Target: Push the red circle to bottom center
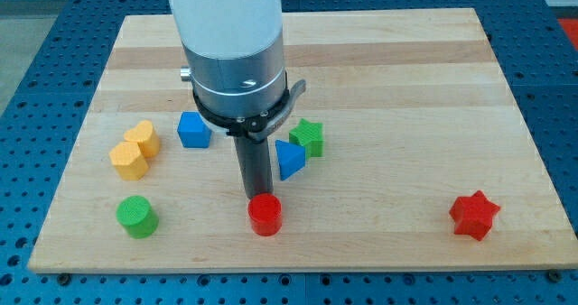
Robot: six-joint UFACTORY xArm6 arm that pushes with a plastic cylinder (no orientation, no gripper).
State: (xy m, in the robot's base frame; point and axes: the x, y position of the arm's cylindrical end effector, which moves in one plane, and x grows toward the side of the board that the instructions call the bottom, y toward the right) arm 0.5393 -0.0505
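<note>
The red circle (265,215) lies near the view's bottom edge of the wooden board (406,88), a little left of its centre. My dark rod comes straight down above it and my tip (256,197) stands just behind the red circle's top edge, touching or nearly touching it. A blue triangle (290,159) sits just right of the rod and a green star (308,137) beyond it.
A blue block (193,130) lies left of the rod. Two yellow blocks (134,152) sit together at the view's left. A green circle (136,217) is at the bottom left. A red star (474,215) is at the bottom right.
</note>
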